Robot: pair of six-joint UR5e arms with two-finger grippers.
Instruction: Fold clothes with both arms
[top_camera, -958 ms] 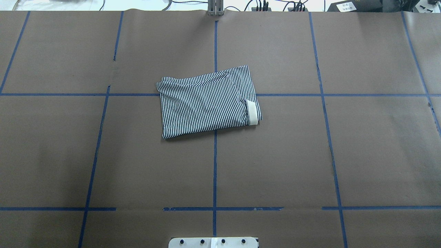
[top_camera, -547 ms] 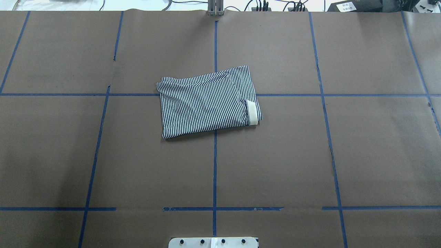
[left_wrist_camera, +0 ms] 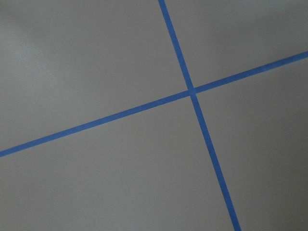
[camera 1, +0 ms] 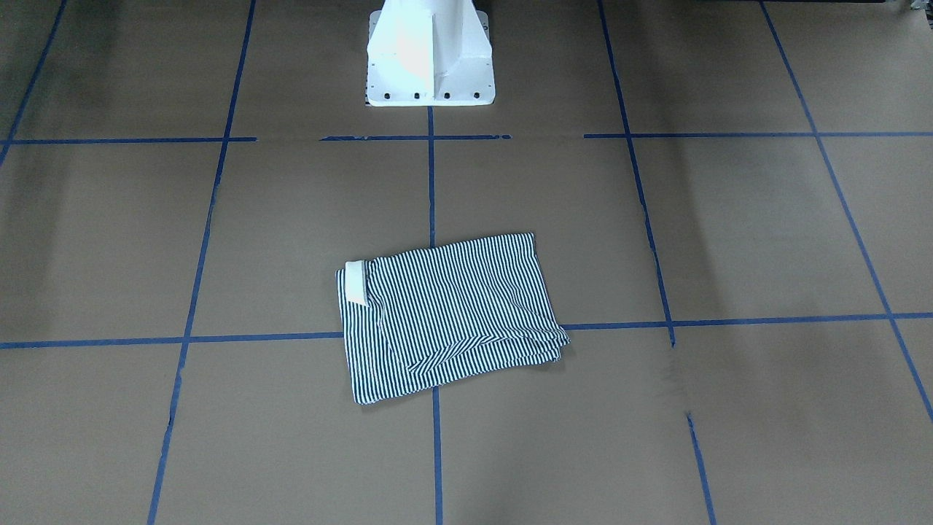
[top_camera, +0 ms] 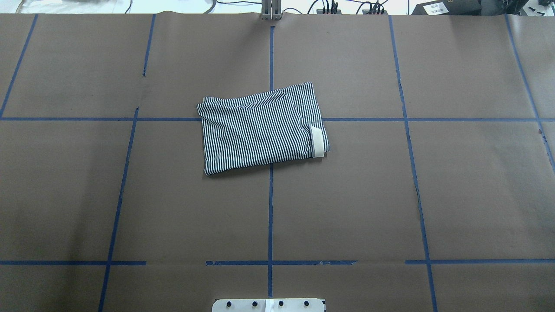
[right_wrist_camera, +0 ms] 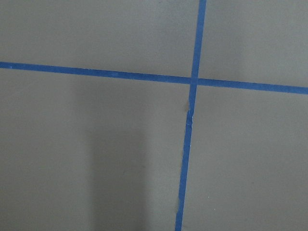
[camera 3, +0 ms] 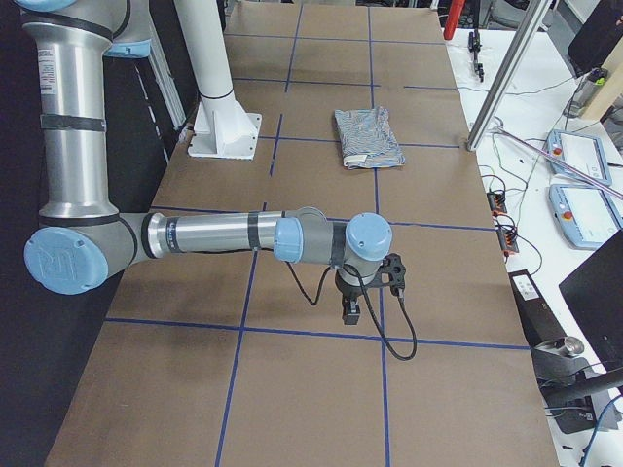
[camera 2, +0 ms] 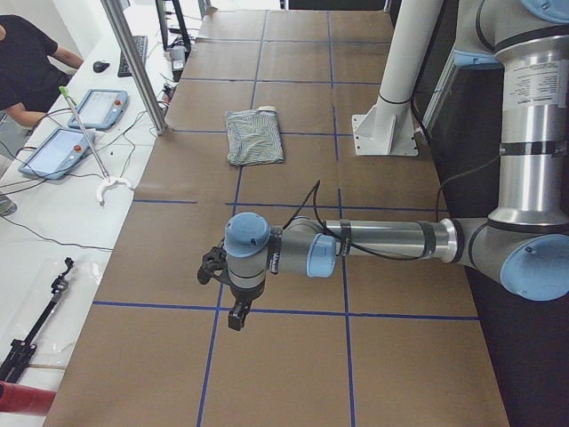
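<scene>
The clothes are one folded navy-and-white striped shirt [top_camera: 260,130] lying flat as a rough rectangle at the table's middle, its cream collar [top_camera: 318,141] showing at the right edge. The shirt [camera 1: 452,313] is also in the front-facing view, and small in the side views [camera 2: 254,136] [camera 3: 367,136]. My left gripper [camera 2: 235,316] hangs over bare paper far from the shirt, and so does my right gripper [camera 3: 350,313]. Neither touches the shirt, and I cannot tell whether they are open or shut. Both wrist views show only brown paper and crossed blue tape.
Brown paper with a blue tape grid [top_camera: 270,216] covers the table. The white pedestal base [camera 1: 430,58] stands at the robot's side. A metal post [camera 2: 133,62], tablets [camera 2: 62,147], cables and a seated person [camera 2: 22,62] are along the far edge.
</scene>
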